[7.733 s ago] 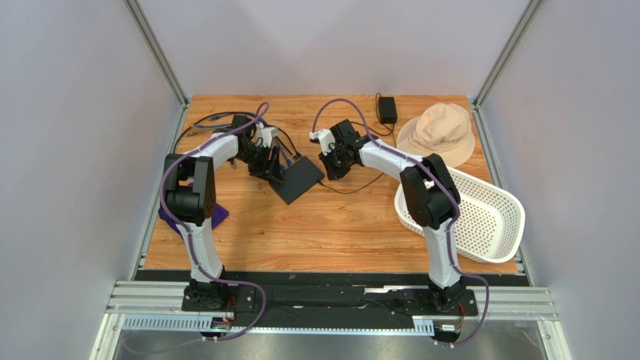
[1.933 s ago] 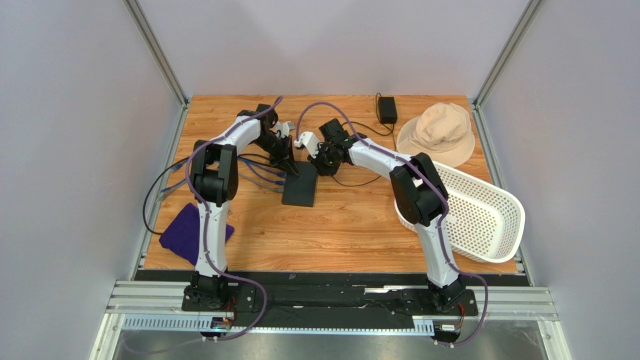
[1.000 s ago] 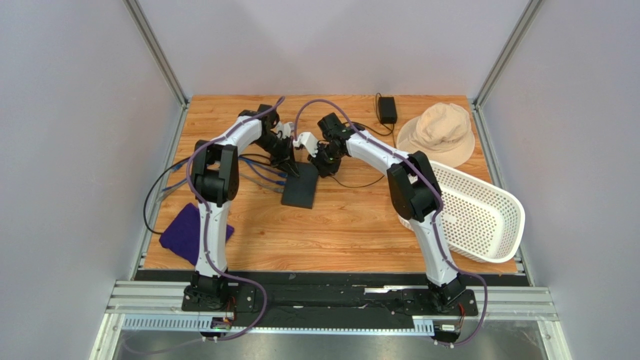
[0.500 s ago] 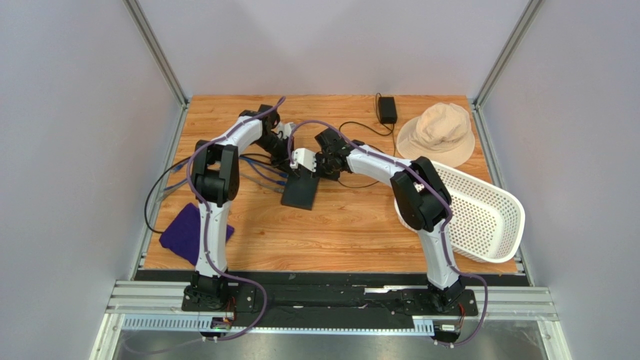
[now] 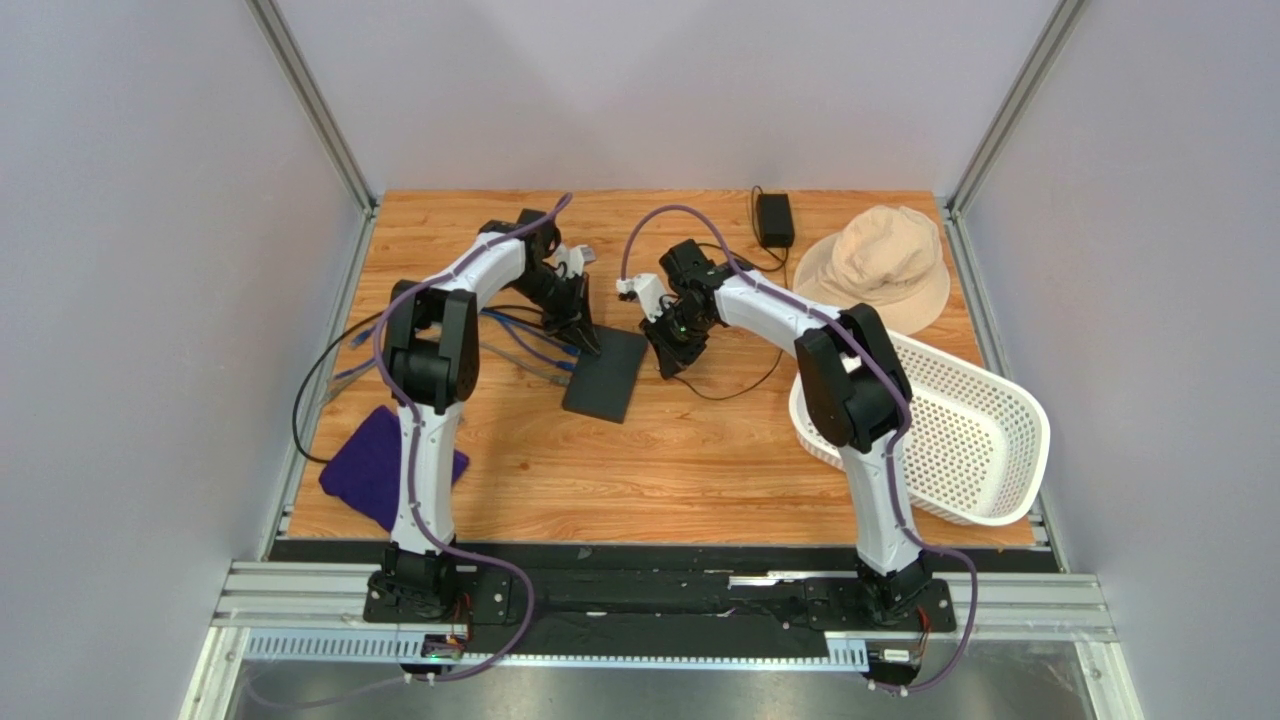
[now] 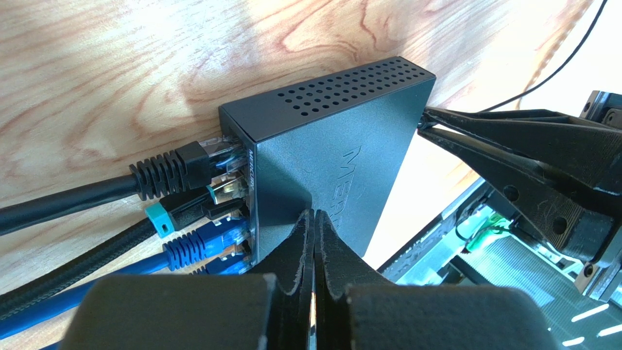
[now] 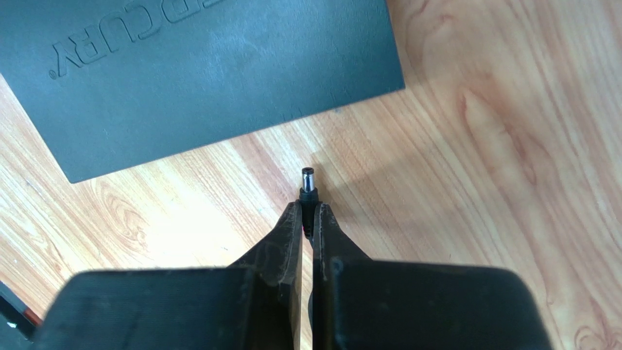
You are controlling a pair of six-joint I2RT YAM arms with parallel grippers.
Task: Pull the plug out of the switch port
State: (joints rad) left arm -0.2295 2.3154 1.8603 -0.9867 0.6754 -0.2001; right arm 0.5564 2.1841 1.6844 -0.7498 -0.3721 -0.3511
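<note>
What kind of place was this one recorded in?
Most likely a robot test cell in a lab: plain grey wall panels on aluminium posts box in a wooden tabletop, and unrelated props, a sun hat, a white basket and a network switch, share it.

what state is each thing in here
switch: lying flat, top face up
network cables: plugged into the switch's sockets
power plug: out of its port, clear of the switch
right gripper: shut on the power plug
left gripper: shut, tips against the switch's top
hat: resting brim down
basket: open side up
</note>
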